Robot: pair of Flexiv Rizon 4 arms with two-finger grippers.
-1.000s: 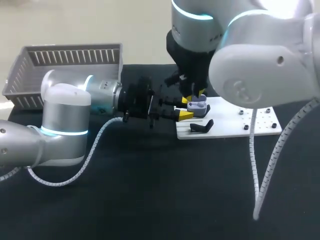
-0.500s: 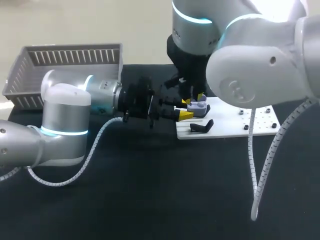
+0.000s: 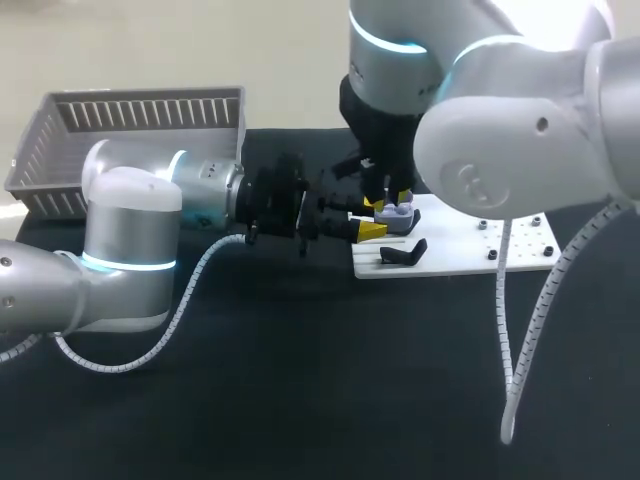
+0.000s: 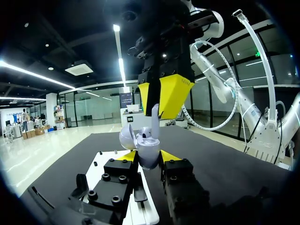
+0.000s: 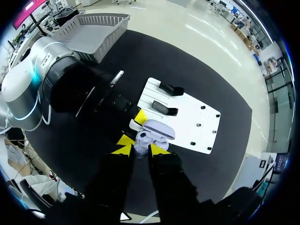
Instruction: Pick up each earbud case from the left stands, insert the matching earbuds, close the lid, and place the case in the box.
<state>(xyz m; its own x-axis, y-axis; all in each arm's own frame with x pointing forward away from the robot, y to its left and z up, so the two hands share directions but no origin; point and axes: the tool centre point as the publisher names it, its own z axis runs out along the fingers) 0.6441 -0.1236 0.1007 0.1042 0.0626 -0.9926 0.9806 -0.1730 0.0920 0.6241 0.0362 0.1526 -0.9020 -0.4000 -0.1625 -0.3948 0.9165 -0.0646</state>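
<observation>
The step in hand looks like seating an earbud. The left claw (image 4: 148, 157) pinches the pale lavender, rounded plastic earbud case (image 4: 149, 151) from two sides, just right of the head view's centre, above the left end of the flat white perforated board (image 3: 470, 245). The case's domed lid (image 4: 125, 136) is tipped open to one side. The right claw (image 5: 140, 150) comes down from above, its yellow tips pressed on a small white earbud (image 4: 155, 122) whose stem points down at the case's open top. Whether it already touches the socket I cannot tell.

To do this well, I judge the left claw needs a firm, motionless grip with the case's opening level. The right claw should line the stem up over the free socket, beside the bud that seems already seated, and lower straight down without grazing the lid. It should let go only once the bud sits flush, then lift clear vertically so the bud is not dragged out.

Two black angled stands (image 3: 404, 254) lie on the board, and the grey slatted plastic basket (image 3: 130, 110) waits at the upper left of the black desk (image 3: 300, 380).
</observation>
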